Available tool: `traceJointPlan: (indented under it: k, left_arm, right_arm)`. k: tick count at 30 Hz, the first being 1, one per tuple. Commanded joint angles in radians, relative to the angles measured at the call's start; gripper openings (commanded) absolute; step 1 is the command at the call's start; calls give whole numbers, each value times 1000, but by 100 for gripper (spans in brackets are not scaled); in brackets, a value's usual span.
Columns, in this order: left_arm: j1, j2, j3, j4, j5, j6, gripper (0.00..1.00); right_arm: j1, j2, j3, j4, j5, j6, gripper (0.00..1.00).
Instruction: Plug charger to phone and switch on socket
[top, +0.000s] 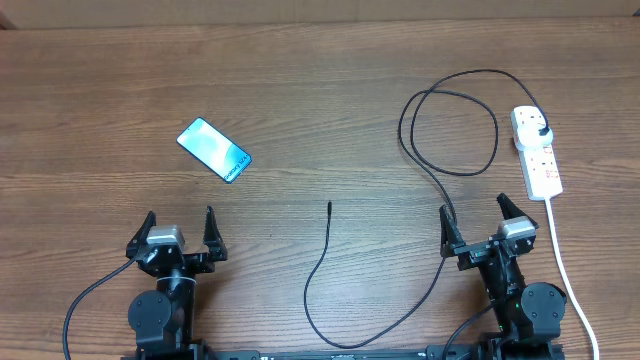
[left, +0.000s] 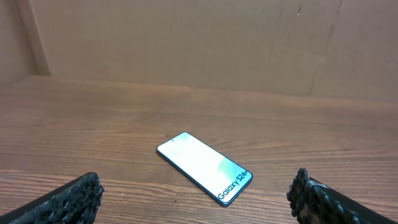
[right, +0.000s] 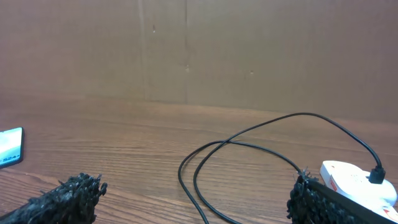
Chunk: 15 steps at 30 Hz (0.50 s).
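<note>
The phone (top: 213, 149) lies flat and angled on the wooden table at the left, its light blue screen up; in the left wrist view (left: 203, 167) it reads "Galaxy S24". The charger's black cable (top: 447, 192) loops at the right, and its connector tip (top: 329, 205) lies free at the table's middle. Its plug head (top: 541, 129) sits in the white socket strip (top: 537, 151) at the far right, also in the right wrist view (right: 357, 179). My left gripper (top: 180, 232) is open and empty below the phone. My right gripper (top: 476, 224) is open and empty over the cable.
The strip's white cord (top: 566, 270) runs down the right side to the front edge. The black cable curves near the front edge (top: 345, 335) between the two arm bases. A brown wall stands behind the table (left: 199, 43).
</note>
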Motion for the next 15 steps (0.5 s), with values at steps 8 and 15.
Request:
traceJointPlan:
  k: [8, 15]
  left_arm:
    - [-6, -8, -3, -2, 0, 19, 99]
    - [-6, -8, -3, -2, 0, 19, 100]
  right_arm:
    - [4, -12, -11, 6, 0, -1, 100]
    - [4, -12, -11, 6, 0, -1, 100]
